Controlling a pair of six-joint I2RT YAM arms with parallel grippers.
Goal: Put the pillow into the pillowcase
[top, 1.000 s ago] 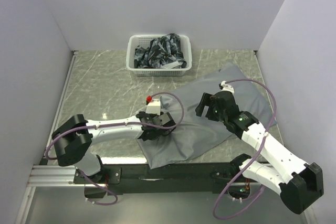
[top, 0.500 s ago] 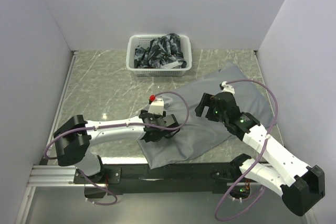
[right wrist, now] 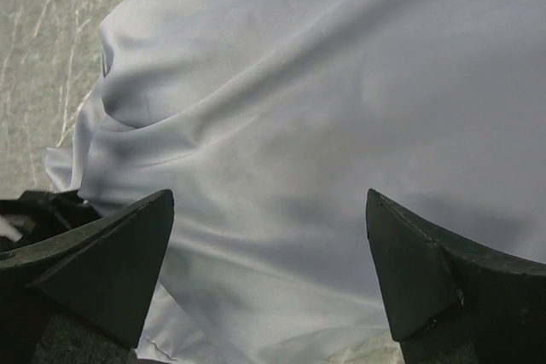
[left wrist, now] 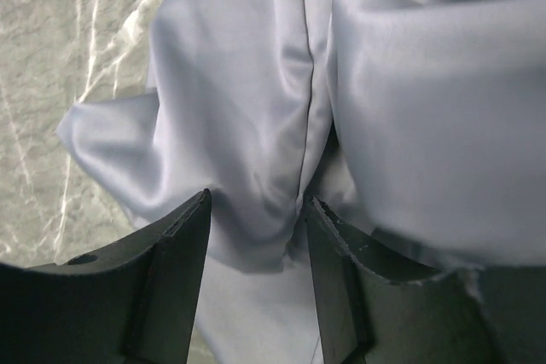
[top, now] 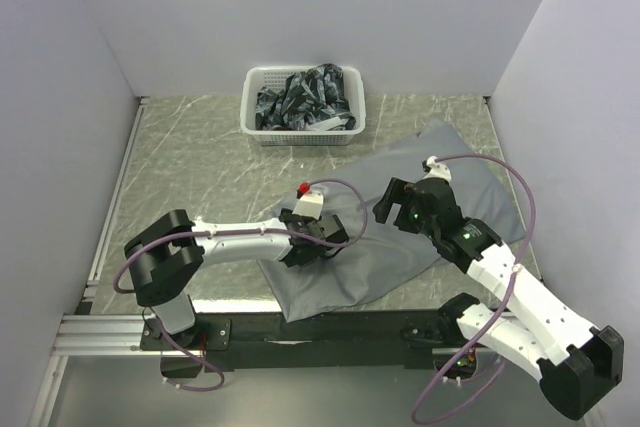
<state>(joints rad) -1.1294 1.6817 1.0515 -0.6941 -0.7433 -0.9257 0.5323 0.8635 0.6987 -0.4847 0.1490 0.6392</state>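
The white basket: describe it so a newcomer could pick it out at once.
Look to the far edge of the marbled table, against the back wall. The white basket sits there, a slotted plastic tub stuffed with dark patterned cloth, unlike the soft grey pillowcase spread nearer the front edge.

Back wall (top: 300, 7): standing plain and pale behind the table.
Left wall (top: 50, 127): closing in that side, lying slightly in shadow.
Right wall (top: 580, 97): closing in the other side.
Table (top: 200, 157): showing a grey-green marbled top, shining under even light.
Basket (top: 300, 133): sitting at the back, white, holding dark patterned cloth (top: 305, 97).
Rail (top: 100, 332): running dark along the near edge.
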